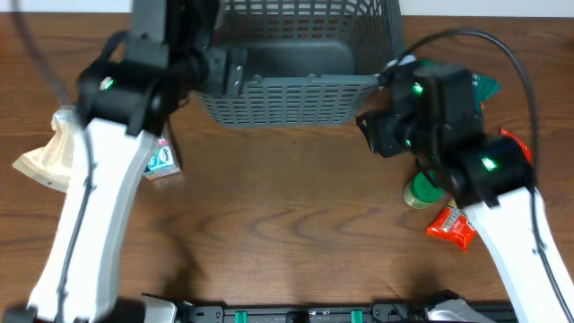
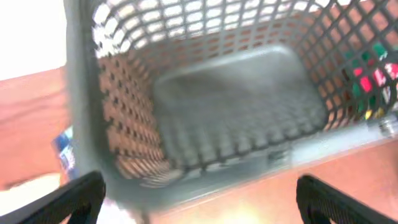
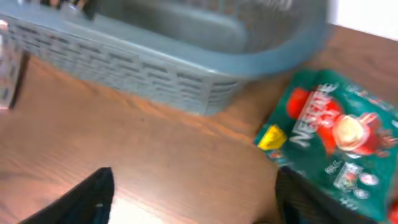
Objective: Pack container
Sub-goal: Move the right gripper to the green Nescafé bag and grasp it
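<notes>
The container [image 1: 287, 103] sits at the far middle of the worktop [image 1: 287, 224], and as far as I can tell it's empty: the left wrist view is blurry, but its floor looks bare. The left gripper [image 2: 199, 180] hangs right over the near-left corner of the rim, spread wide and holding nothing. The right gripper [image 3: 193, 186] is low by the near-right corner, also open and empty, with the green Nestlé packet [image 3: 336, 137] just beside it. A red packet [image 1: 451, 224] and a beige bag [image 1: 49, 152] lie further out.

My worry is that the basket looks light, so a clip on the rim could shove it back. The glossy packets could also slip out of a shallow pinch.
</notes>
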Robot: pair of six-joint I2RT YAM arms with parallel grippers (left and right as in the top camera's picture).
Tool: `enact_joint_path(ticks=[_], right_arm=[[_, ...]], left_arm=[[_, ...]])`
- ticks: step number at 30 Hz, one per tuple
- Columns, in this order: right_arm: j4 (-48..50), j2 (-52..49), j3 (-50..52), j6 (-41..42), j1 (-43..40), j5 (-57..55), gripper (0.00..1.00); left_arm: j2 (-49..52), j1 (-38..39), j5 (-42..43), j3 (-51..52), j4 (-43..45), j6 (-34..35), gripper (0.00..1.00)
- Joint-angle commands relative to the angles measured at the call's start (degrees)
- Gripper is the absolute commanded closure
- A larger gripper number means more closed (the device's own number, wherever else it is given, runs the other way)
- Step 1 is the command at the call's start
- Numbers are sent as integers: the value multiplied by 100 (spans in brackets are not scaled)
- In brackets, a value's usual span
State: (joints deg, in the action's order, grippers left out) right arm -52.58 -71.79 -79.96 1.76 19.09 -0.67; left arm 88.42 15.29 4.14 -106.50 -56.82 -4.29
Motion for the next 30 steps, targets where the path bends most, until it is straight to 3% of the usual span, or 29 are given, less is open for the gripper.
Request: enact_joint_path(ticks=[1, 3, 9, 17, 21, 30], right_arm=[[28, 544, -92, 1156, -144, -1185, 12], [28, 721, -94, 1576, -424, -1687, 1], [68, 667, -101, 1716, -2157, -1128, 1], [356, -470, -105, 254, -4256, 1797, 1], [551, -1263, -105, -319, -4690, 2629, 1], [955, -2597, -105, -1176, -4889, 2771, 1]], left_arm=[[-463, -87, -726, 7, -481, 376, 1], [-664, -236, -962, 7, -866, 706, 1], [-1049, -1187, -1147, 9, -1613, 1491, 2], [-1062, -2052, -887, 13, -1799, 1537, 1], [-1062, -2052, -887, 13, -1797, 1534, 1], [-1062, -2052, -887, 20, -1843, 1534, 1]])
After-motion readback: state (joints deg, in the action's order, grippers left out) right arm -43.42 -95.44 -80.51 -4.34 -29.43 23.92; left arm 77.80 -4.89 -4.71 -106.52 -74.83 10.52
